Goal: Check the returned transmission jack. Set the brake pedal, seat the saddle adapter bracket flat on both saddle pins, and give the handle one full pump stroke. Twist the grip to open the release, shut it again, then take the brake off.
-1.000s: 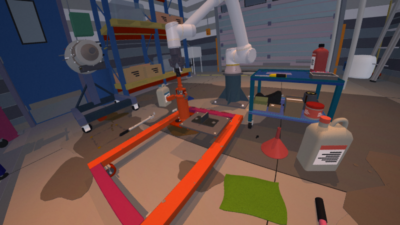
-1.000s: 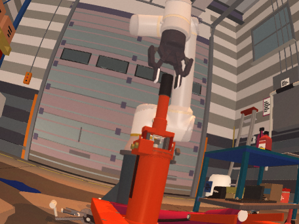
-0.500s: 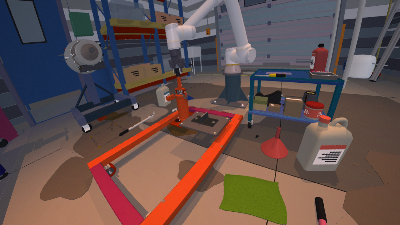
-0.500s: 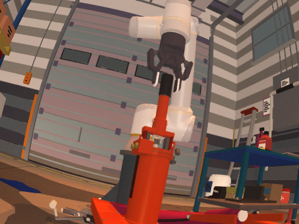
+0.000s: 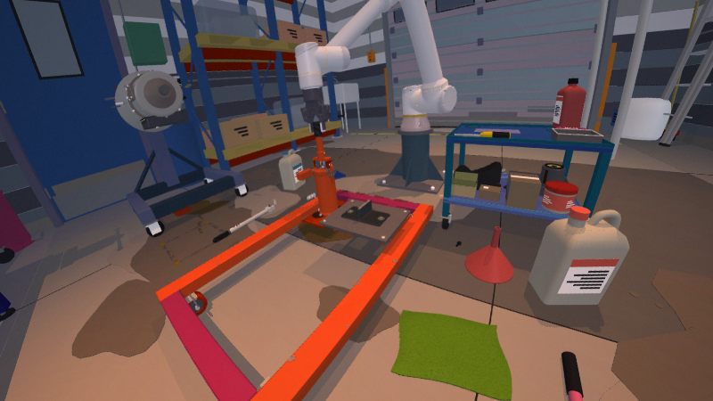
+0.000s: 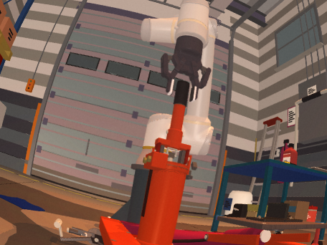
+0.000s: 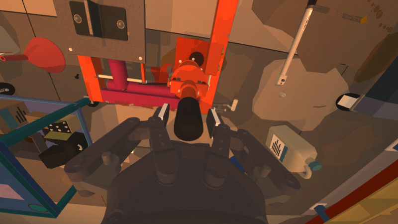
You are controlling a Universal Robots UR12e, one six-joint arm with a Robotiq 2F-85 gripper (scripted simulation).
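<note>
The brake pedal is hidden behind the jack's orange pump column point(image 5: 326, 184). The orange handle point(image 6: 178, 118) stands nearly upright on that column, topped by a black twist grip point(image 7: 188, 121) point(image 6: 181, 92). My gripper point(image 7: 189, 115) point(image 6: 183, 91) point(image 5: 317, 127) sits over the top of the grip, open, with a finger on either side and nothing held. The dark saddle adapter bracket point(image 5: 365, 212) point(image 7: 98, 20) lies flat on the grey saddle plate point(image 5: 366, 220) inside the orange frame point(image 5: 319, 279).
Behind the jack stand the arm's pedestal point(image 5: 415, 159), blue shelving point(image 5: 239, 90) and a small white jug point(image 5: 291, 169). A blue cart point(image 5: 523, 169) stands to the right, with a red funnel point(image 5: 489, 259) and large jug point(image 5: 578, 259). A torque wrench point(image 5: 244, 222) lies left.
</note>
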